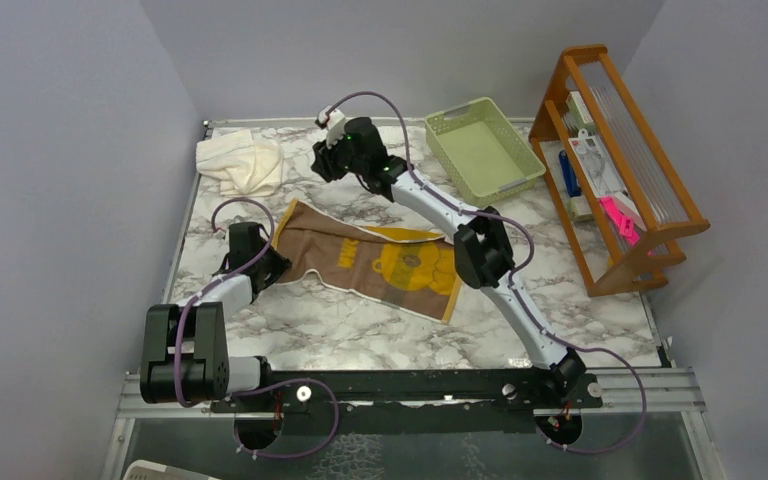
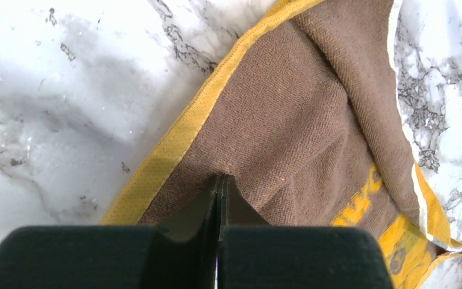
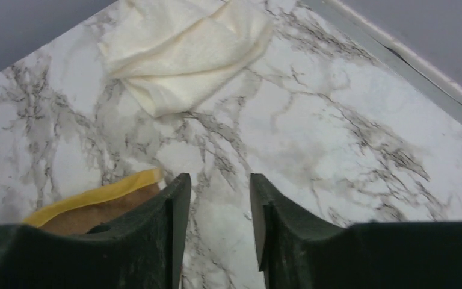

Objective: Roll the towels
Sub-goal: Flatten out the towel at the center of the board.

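Brown towel (image 1: 360, 262), yellow-hemmed, lay flat on the bench (image 1: 520, 310), likely spread for rolling. Left claw (image 2: 219, 177) was clenched, tips on its near corner, probably pinning it. Right claw (image 3: 219, 180) hung parted and empty past the far corner, with the cream towel (image 1: 243, 163) crumpled beyond.

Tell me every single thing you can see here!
brown towel: one, brown with yellow edging, spread out mid-table.
cream towel: one, cream-white, crumpled at the far left corner.
basket: one, pale green, far right on the table, nothing inside.
rack: one, wooden, right of the table, holding pink, blue and other items too small to name.
table: one, white marble pattern.
left gripper: one, black, shut, tips on the brown towel's left end.
right gripper: one, black, open, above the table by that towel's far corner.
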### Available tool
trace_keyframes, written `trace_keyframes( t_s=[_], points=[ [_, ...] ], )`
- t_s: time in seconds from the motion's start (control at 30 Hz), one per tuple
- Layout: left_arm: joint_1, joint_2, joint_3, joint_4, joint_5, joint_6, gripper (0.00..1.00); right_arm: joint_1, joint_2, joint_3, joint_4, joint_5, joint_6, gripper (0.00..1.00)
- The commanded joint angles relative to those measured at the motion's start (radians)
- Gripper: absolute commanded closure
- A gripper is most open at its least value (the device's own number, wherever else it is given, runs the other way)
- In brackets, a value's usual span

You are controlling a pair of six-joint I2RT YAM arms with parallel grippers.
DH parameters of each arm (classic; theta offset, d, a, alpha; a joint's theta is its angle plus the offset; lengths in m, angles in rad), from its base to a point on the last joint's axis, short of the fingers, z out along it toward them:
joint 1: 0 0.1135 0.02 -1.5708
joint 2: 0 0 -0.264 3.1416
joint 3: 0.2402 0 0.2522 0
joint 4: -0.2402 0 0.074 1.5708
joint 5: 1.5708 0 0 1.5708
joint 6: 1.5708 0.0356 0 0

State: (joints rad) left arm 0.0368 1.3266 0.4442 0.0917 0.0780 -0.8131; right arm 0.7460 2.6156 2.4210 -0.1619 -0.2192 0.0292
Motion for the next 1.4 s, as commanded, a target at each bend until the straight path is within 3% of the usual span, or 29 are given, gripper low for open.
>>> trace_keyframes(
  t_s=[0.0,0.07,0.2,0.33,0.5,0.63,0.83,1.07,1.37],
  points=[
    [-0.004,-0.016,-0.003,-0.23,-0.008,0.043,1.0,-0.071,-0.024,-0.012,-0.035,0.052,0.009,0.55],
    [-0.004,-0.038,0.024,-0.256,-0.013,0.043,1.0,-0.074,-0.137,-0.184,-0.021,0.076,-0.017,0.49],
    [-0.02,-0.102,0.115,-0.328,-0.086,0.078,1.0,-0.077,-0.453,-0.647,0.109,0.077,-0.013,0.48],
    [-0.037,-0.154,0.193,-0.347,-0.105,0.108,0.96,-0.087,-0.676,-0.992,0.156,0.028,0.076,0.53],
    [-0.073,-0.076,0.272,-0.27,-0.073,0.128,0.92,-0.086,-0.879,-1.367,0.316,-0.104,0.198,0.58],
    [-0.11,0.043,0.312,-0.14,-0.067,0.117,0.89,-0.086,-0.876,-1.487,0.329,-0.165,0.249,0.68],
    [-0.121,0.255,0.436,-0.019,-0.091,0.136,0.91,-0.086,-0.886,-1.609,0.411,-0.196,0.298,0.99],
    [-0.123,0.392,0.501,0.096,-0.133,0.127,0.91,-0.087,-0.901,-1.657,0.398,-0.199,0.321,1.0],
    [-0.097,0.567,0.547,0.045,-0.257,0.182,0.96,-0.088,-0.989,-1.747,0.303,-0.169,0.342,1.0]
  ],
)
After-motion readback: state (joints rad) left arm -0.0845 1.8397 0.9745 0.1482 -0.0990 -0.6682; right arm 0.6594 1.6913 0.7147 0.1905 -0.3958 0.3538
